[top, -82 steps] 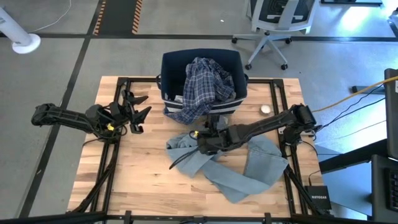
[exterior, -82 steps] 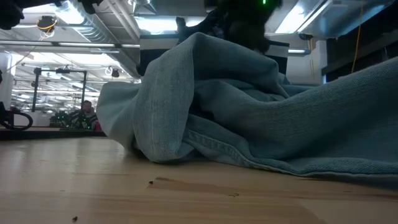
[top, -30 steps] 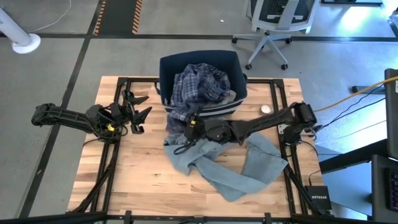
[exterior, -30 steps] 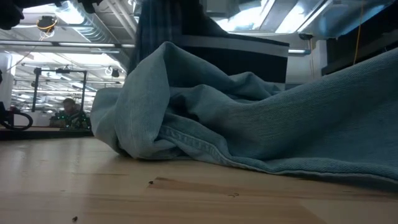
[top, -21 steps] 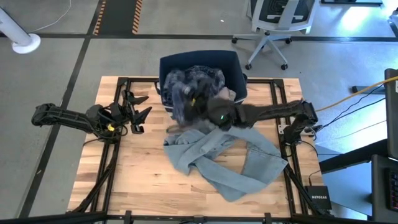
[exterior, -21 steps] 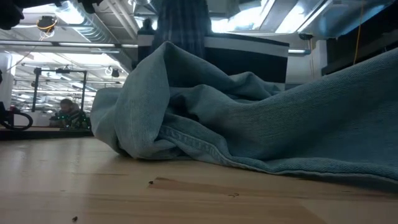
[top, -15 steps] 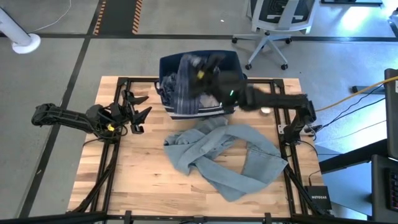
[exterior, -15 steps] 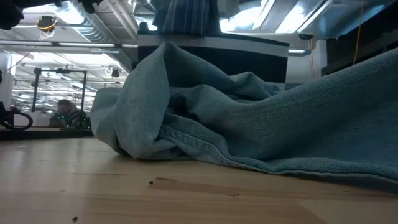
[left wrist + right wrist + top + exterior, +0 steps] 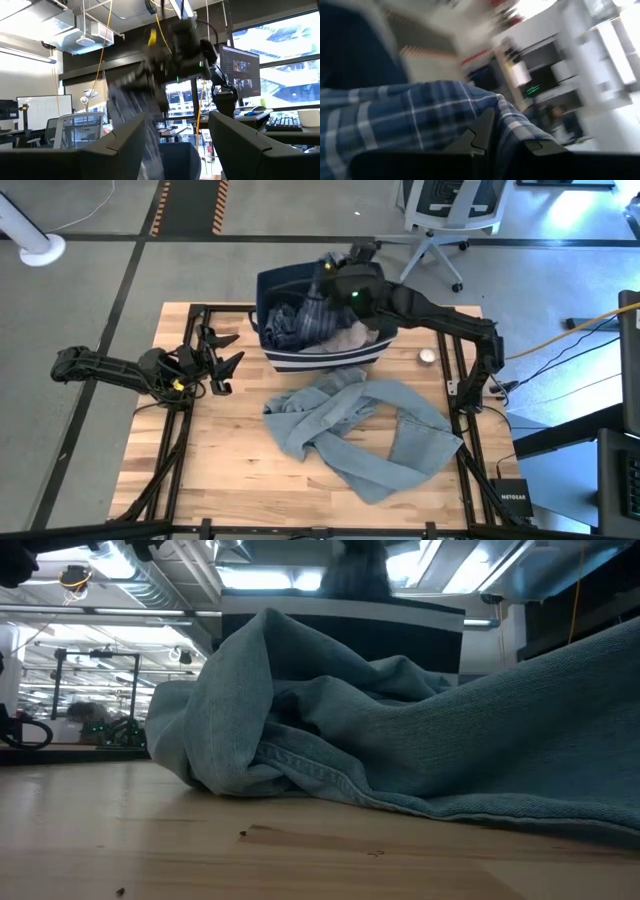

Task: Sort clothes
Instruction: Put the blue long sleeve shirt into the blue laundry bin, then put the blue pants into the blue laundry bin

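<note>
The navy striped bin stands at the table's far middle. Above its far side my right gripper is shut on the blue-and-white plaid shirt. The rest of the shirt lies heaped inside the bin, next to a pale piece. In the left wrist view the shirt trails down from that gripper. A large light grey-blue garment lies crumpled on the table in front of the bin. My left gripper waits open at the table's left. My right gripper pinches a fold of the plaid shirt between its two fingers. The shirt hangs below the gripper, and its lower part rests in the bin.
A small white round thing lies on the table right of the bin. Black frame rails run along the table's left and right sides. An office chair stands on the floor beyond the far edge.
My right gripper has risen from the bin's near wall and swung toward the table's far edge, over the bin. It carried the plaid shirt with it. The part that hung down the bin's front has been lifted clear and now sits inside the bin.
</note>
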Available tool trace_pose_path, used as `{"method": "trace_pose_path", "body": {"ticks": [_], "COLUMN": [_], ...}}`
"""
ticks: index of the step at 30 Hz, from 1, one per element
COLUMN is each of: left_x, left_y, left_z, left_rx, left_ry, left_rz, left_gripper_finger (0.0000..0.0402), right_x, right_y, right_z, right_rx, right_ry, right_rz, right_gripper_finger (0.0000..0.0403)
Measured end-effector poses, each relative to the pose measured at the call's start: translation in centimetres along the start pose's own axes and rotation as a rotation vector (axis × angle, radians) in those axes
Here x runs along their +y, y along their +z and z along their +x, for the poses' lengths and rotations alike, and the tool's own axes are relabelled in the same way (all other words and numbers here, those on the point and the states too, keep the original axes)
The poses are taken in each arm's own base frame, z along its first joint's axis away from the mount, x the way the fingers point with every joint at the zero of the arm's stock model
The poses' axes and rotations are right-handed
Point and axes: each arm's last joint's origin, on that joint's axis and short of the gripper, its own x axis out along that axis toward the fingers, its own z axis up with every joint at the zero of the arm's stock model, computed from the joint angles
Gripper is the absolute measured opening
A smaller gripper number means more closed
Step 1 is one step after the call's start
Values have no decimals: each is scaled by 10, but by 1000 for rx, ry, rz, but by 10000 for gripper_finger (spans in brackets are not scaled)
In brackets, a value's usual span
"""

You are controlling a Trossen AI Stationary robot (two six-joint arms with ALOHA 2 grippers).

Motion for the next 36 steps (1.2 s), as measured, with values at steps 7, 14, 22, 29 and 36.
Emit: {"method": "trace_pose_path", "body": {"ticks": [7,14,22,29,36], "left_x": [0,0,0,0,0], "left_y": [0,0,-1,-1,-1], "left_z": [0,0,0,0,0], "left_rx": [0,0,9,9,9], "left_ry": [0,0,-3,-4,-3], "left_rz": [-7,-1,-10,-13,-11], "left_gripper_finger": [208,208,208,208,208], "right_x": [27,-9,-42,-41,-41], "right_y": [-44,-38,-22,-24,-27], "right_z": [9,-22,-67,-78,-71], "right_rx": [203,138,-36,-14,108], "right_ry": [352,569,612,580,341], "right_rz": [-77,22,163,136,188], "right_gripper_finger": [98,182,205,205,205]}}
